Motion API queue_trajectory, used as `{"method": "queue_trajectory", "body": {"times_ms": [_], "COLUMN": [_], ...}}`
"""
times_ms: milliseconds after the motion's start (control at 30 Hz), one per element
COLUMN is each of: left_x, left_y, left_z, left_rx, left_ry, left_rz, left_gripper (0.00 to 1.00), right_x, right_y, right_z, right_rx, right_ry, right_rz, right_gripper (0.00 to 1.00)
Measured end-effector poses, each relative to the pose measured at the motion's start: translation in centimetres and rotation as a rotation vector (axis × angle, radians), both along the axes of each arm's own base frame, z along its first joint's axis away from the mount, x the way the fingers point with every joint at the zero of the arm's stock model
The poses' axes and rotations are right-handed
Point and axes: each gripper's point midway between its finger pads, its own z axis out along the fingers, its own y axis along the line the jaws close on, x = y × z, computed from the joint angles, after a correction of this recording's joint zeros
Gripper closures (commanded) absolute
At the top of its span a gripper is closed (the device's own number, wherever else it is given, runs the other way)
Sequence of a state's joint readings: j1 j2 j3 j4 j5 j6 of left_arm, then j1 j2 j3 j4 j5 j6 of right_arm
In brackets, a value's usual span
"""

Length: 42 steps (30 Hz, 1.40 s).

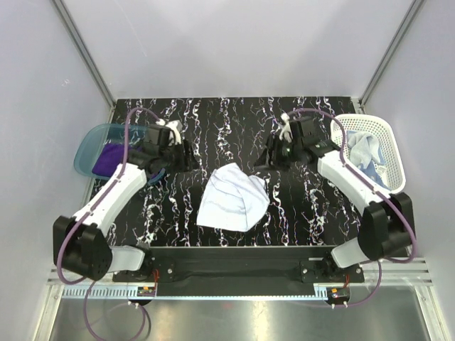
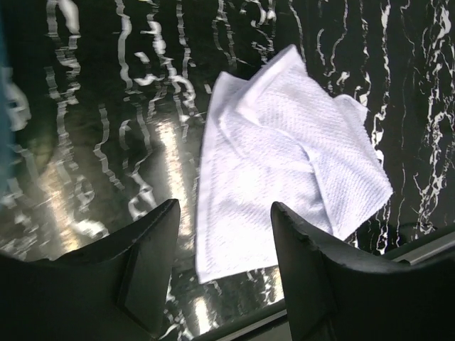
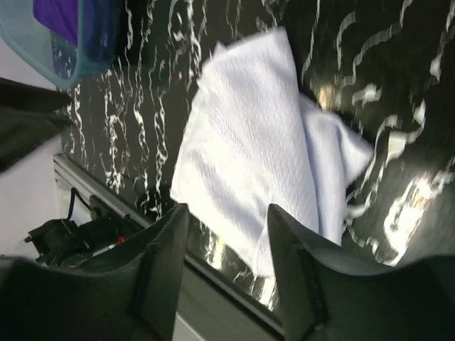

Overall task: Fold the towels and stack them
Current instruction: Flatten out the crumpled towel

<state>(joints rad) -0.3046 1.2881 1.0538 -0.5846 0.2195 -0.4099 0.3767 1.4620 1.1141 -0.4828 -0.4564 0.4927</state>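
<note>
A white towel (image 1: 233,197) lies loosely rumpled in the middle of the black marbled table; it also shows in the left wrist view (image 2: 284,156) and the right wrist view (image 3: 256,149). A deep purple towel (image 1: 108,158) lies in the teal tray (image 1: 85,145) at the left, also in the right wrist view (image 3: 58,18). A light blue towel (image 1: 364,153) lies in the white mesh basket (image 1: 387,142) at the right. My left gripper (image 1: 186,153) is open and empty, above the table left of the white towel. My right gripper (image 1: 274,153) is open and empty, behind and right of it.
The table's near edge carries a black rail with the arm bases (image 1: 234,266). Grey walls and metal posts (image 1: 85,53) close the back and sides.
</note>
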Motion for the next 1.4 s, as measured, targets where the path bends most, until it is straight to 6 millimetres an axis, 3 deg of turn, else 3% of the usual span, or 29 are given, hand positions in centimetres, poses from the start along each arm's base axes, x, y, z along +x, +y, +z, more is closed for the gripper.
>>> {"method": "queue_trajectory", "body": {"times_ms": [100, 200, 267, 367, 533, 767, 1000, 1033, 1167, 1200, 1300, 1400], "left_x": [0.2, 0.3, 0.6, 0.7, 1.5, 3.9, 5.5, 5.6, 5.4, 5.3, 5.3, 5.5], "left_y": [-2.6, -5.0, -6.4, -7.5, -7.8, -8.6, -9.3, -9.3, -9.3, -9.4, -9.6, -10.1], "left_z": [-1.8, -3.6, -5.1, -7.8, -10.6, -11.6, -12.0, -12.2, -12.9, -13.0, -12.6, -11.8], "left_rx": [-0.020, -0.033, -0.032, -0.014, 0.007, 0.026, 0.043, 0.047, 0.052, 0.051, 0.042, 0.027], "left_ry": [0.029, 0.059, 0.077, 0.123, 0.157, 0.131, 0.104, 0.105, 0.120, 0.122, 0.125, 0.120], "left_rz": [-0.049, -0.093, -0.118, -0.139, -0.137, -0.147, -0.178, -0.183, -0.197, -0.200, -0.218, -0.235], "left_gripper": [0.42, 0.43, 0.44, 0.44, 0.44, 0.44, 0.44, 0.46, 0.73, 0.89, 1.00, 1.00], "right_x": [4.5, 8.1, 9.3, 9.3, 9.0, 7.7, 8.0, 8.2, 9.2, 9.4, 10.2, 10.1], "right_y": [1.3, 2.2, 2.4, 2.1, 1.5, 0.4, 0.2, 0.1, 0.5, 0.8, 1.8, 2.7], "right_z": [1.0, -1.4, -3.7, -6.5, -7.3, -8.4, -8.5, -8.4, -8.1, -8.3, -9.6, -11.5], "right_rx": [-0.015, -0.061, -0.088, -0.117, -0.119, -0.109, -0.076, -0.066, -0.019, -0.003, 0.046, 0.083], "right_ry": [-0.087, -0.081, -0.050, 0.011, 0.018, 0.048, 0.041, 0.036, 0.022, 0.026, 0.042, 0.088], "right_rz": [0.028, 0.039, 0.041, 0.046, 0.040, 0.036, 0.035, 0.034, 0.043, 0.051, 0.070, 0.084], "right_gripper": [0.50, 0.51, 0.52, 0.52, 0.52, 0.52, 0.50, 0.48, 0.45, 0.45, 0.45, 0.45]}}
